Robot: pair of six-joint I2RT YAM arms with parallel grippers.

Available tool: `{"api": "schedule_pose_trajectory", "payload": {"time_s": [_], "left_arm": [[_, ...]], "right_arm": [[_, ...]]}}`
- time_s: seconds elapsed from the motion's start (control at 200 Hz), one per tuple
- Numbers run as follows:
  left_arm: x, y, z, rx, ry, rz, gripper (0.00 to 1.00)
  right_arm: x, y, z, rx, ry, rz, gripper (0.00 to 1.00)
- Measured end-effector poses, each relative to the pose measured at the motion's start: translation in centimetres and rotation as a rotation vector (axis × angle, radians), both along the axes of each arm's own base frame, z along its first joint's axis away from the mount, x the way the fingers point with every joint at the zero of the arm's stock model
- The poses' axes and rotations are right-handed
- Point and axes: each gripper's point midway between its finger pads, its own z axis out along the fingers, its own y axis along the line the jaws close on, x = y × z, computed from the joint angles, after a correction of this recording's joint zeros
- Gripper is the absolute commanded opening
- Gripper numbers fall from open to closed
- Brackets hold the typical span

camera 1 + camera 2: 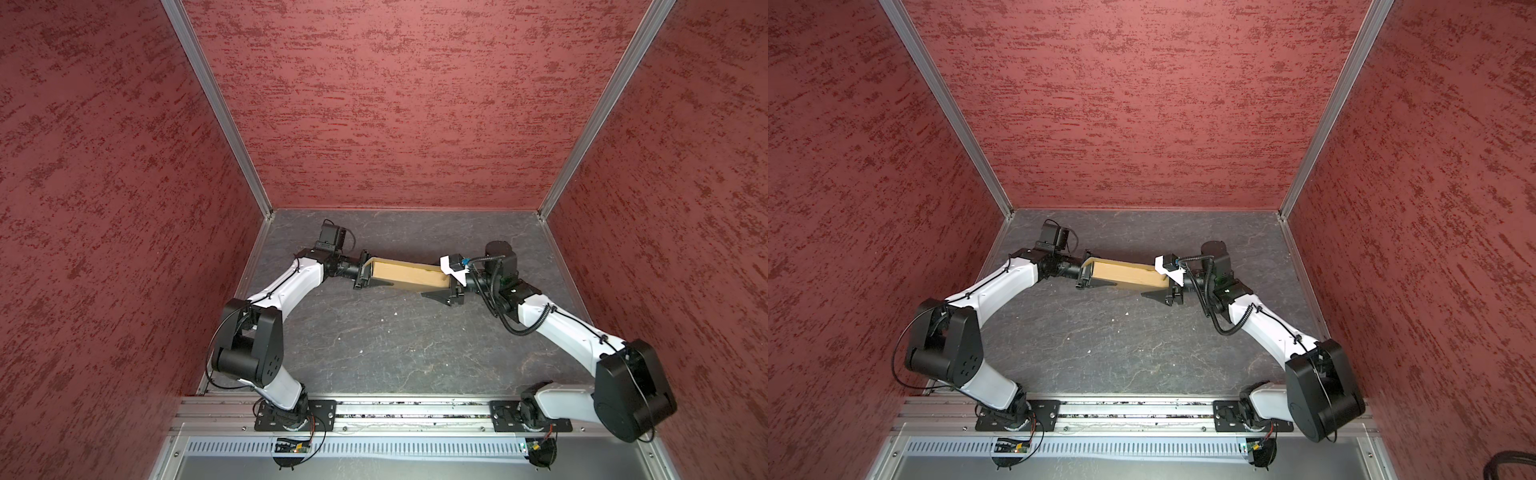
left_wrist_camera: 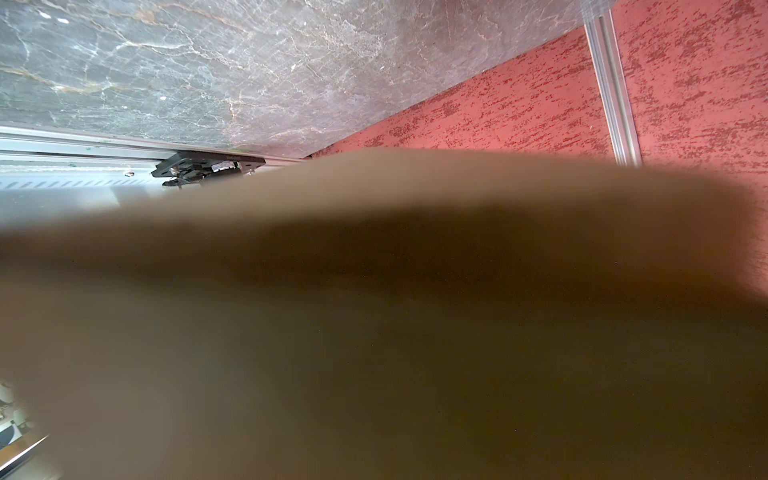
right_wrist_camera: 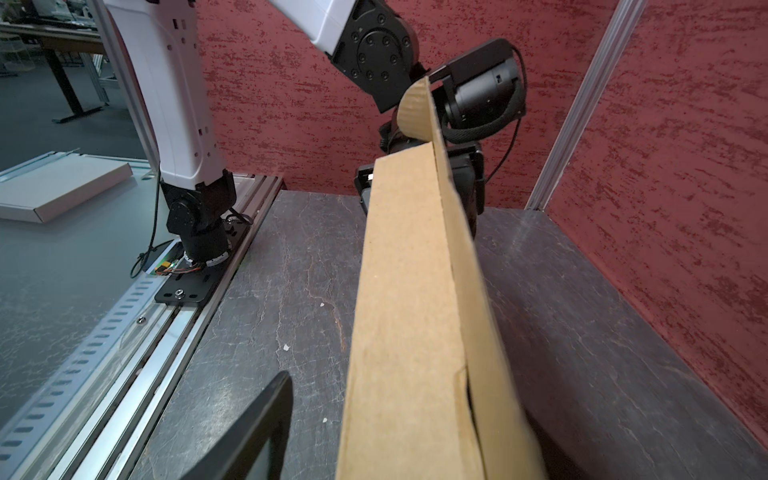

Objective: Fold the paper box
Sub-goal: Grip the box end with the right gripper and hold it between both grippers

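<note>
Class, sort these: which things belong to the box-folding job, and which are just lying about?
Job: paper box; left tool gripping one end; right tool open at the other.
Lying about: white crumbs; flat white box.

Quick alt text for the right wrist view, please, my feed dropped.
A plain tan corrugated cardboard box, folded narrow and turned on edge, runs away from the camera to the left gripper clamping its far end. The right gripper's black finger stands apart from it, over a dark marbled table.
</note>
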Motion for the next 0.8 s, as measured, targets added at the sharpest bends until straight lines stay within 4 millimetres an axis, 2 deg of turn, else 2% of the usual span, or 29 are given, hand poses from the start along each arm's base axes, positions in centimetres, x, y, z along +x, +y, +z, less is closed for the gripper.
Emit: {"api": "schedule_pose_trajectory", "payload": {"time_s": [0.2, 0.481, 0.802], "left_arm": [[0.03, -0.18, 0.14, -0.004, -0.002, -0.002, 0.19], [-0.07, -0.23, 0.09, -0.005, 0.002, -0.004, 0.19], [0.10, -0.26, 0.15, -0.007, 0.002, 0.001, 0.19]], "right_arm": [[0.23, -0.17, 0.12, -0.004, -0.020, -0.028, 0.64], [0.45, -0.50, 0.04, 0.001, -0.039, -0.055, 0.53], [0.57, -0.87, 0.23, 0.013, -0.035, -0.069, 0.52]]}}
